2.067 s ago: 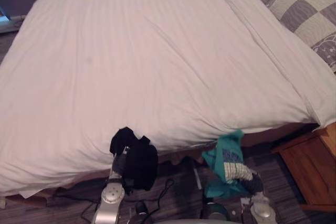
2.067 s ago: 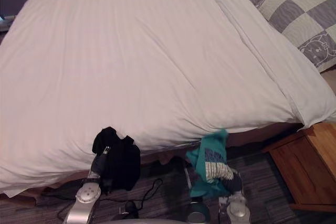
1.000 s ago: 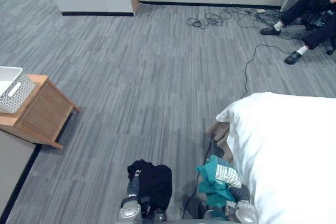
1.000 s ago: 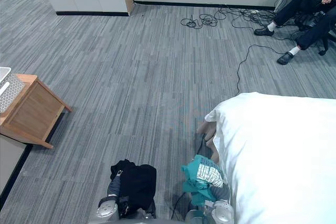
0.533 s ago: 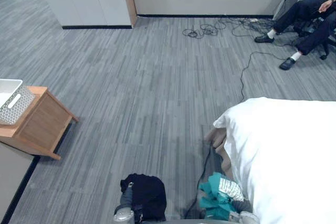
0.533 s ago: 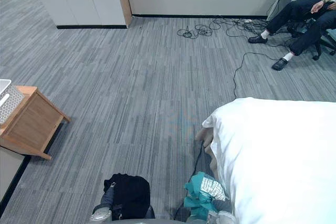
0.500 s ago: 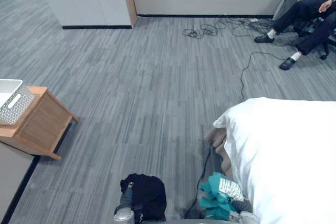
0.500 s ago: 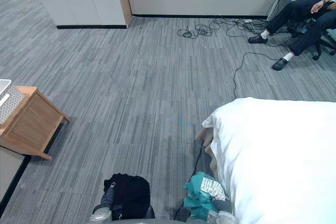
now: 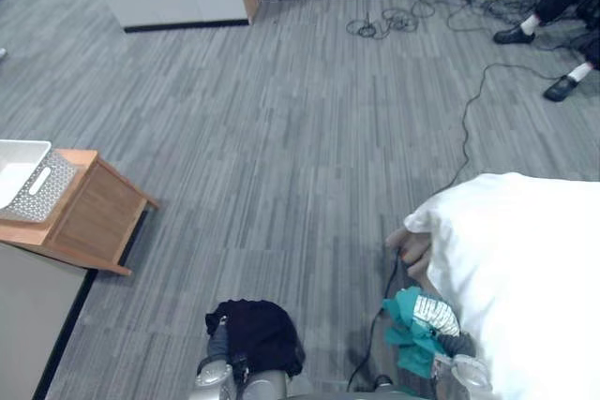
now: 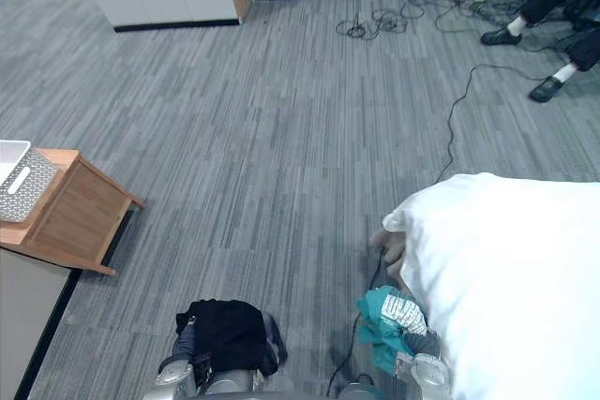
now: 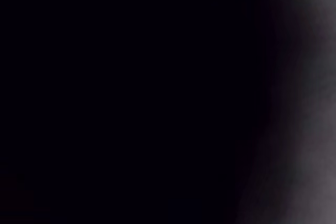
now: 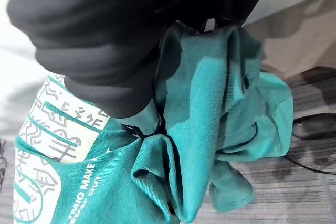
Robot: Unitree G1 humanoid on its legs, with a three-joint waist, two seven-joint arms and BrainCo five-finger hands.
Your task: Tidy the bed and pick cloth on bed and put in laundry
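Cloths off bed (image 9: 525, 259); black cloth (image 9: 258, 334) hides left hand (image 9: 217, 344), grip unclear; right hand (image 12: 105, 51) clenches teal cloth (image 12: 199, 108); basket (image 9: 49, 189) drop tbd

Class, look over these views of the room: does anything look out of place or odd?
Yes: loose cables lie tangled on the floor, and one cable trails across it to the bed corner, a possible trip hazard. The teal cloth is bunched in the right hand.

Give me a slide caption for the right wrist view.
Teal printed shirt bunched against the right hand, hanging above the grey carpet.
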